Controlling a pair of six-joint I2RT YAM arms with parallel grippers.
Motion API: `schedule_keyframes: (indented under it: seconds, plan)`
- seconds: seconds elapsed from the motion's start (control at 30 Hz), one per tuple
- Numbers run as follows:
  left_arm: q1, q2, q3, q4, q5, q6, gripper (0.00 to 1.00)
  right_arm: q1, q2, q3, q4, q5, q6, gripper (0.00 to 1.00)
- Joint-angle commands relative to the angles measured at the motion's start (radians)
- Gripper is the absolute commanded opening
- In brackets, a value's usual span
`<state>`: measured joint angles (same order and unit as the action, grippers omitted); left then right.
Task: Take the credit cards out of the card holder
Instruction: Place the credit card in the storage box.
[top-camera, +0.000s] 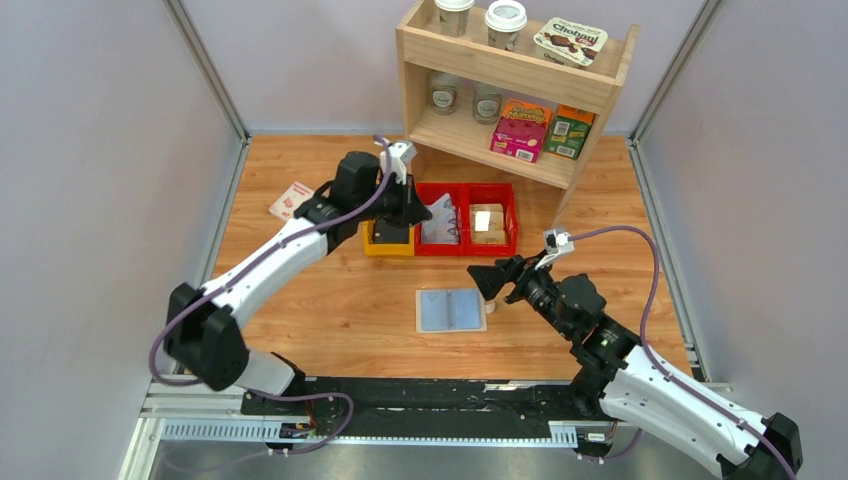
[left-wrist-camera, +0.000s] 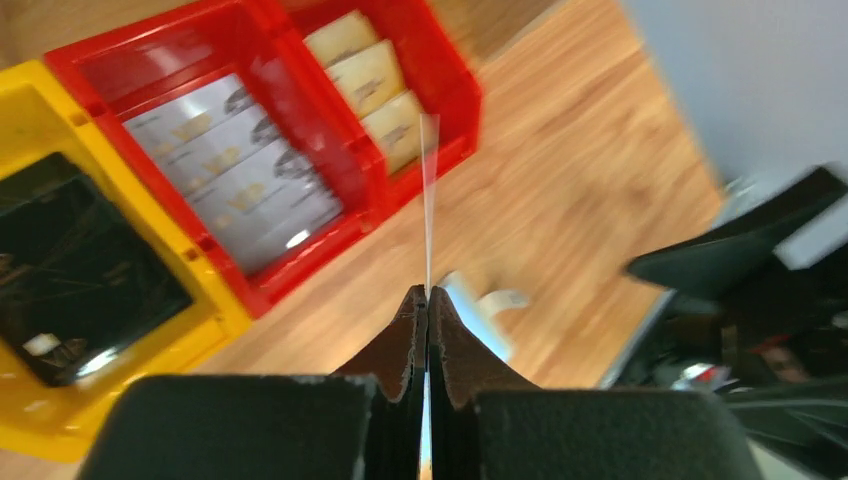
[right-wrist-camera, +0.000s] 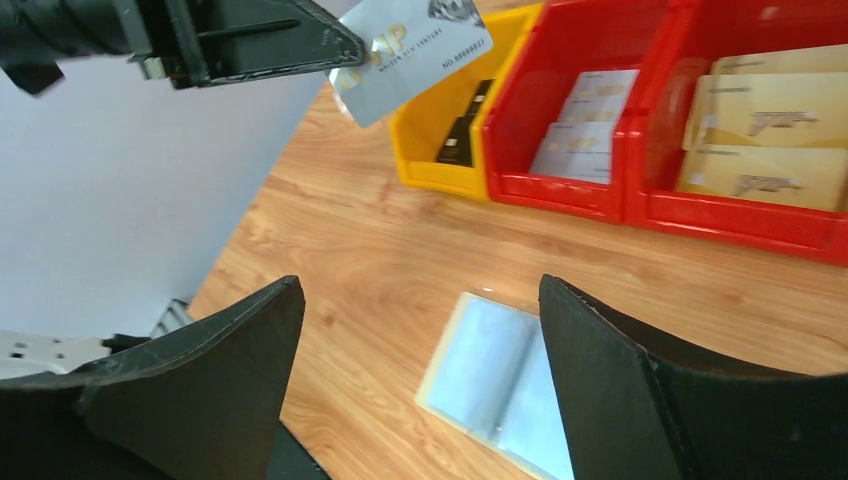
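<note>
The card holder (top-camera: 450, 310) lies open and flat on the table, blue-grey lining up; it also shows in the right wrist view (right-wrist-camera: 490, 375). My left gripper (left-wrist-camera: 428, 295) is shut on a silver-grey credit card (left-wrist-camera: 429, 190), seen edge-on, held in the air near the bins. In the right wrist view that card (right-wrist-camera: 410, 50) shows faint print, beside the left gripper (right-wrist-camera: 330, 45). My right gripper (right-wrist-camera: 420, 290) is open and empty, just above the holder's right side (top-camera: 490, 280). No card is visible in the holder's pockets.
A yellow bin (top-camera: 377, 243) holds black cards, a red bin (top-camera: 417, 220) holds silver cards (left-wrist-camera: 230, 165), and another red bin (top-camera: 513, 215) holds tan cards (right-wrist-camera: 770, 140). A white-and-red small box (top-camera: 291, 200) lies at the left. A wooden shelf (top-camera: 510, 70) stands behind.
</note>
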<state>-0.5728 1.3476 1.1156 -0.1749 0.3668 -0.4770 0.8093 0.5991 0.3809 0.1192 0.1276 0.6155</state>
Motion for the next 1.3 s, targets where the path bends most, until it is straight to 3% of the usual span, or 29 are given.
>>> schedule_keyframes:
  seconds: [0.0,0.07,0.23,0.67,0.97,1.13,1.17,1.2,1.27]
  plan:
    - [0.014,0.206,0.188,-0.365,0.032,0.340,0.00,0.002,-0.016,0.038,-0.090,0.113,-0.089,0.91]
    - [0.019,0.330,0.277,-0.412,0.027,0.397,0.00,0.002,-0.016,0.033,-0.095,0.125,-0.092,0.92]
    - [0.019,0.475,0.447,-0.451,0.043,0.504,0.00,0.002,-0.012,0.026,-0.095,0.118,-0.102,0.94]
    - [0.030,0.696,0.579,-0.446,0.161,0.692,0.00,0.002,-0.004,0.018,-0.110,0.090,-0.088,0.96]
    - [0.031,0.624,0.559,-0.396,0.034,0.675,0.28,0.004,0.021,0.042,-0.153,0.089,-0.091,0.96]
    - [0.030,0.521,0.567,-0.383,-0.038,0.644,0.52,0.002,0.063,0.087,-0.191,0.084,-0.085,0.97]
    - [0.031,0.501,0.581,-0.383,-0.051,0.626,0.53,0.002,0.077,0.098,-0.200,0.084,-0.085,0.97]
    - [0.031,0.455,0.582,-0.382,-0.086,0.614,0.68,0.004,0.093,0.111,-0.213,0.081,-0.085,0.97]
    - [0.031,0.374,0.581,-0.370,-0.168,0.577,0.77,0.002,0.132,0.148,-0.249,0.073,-0.088,0.98]
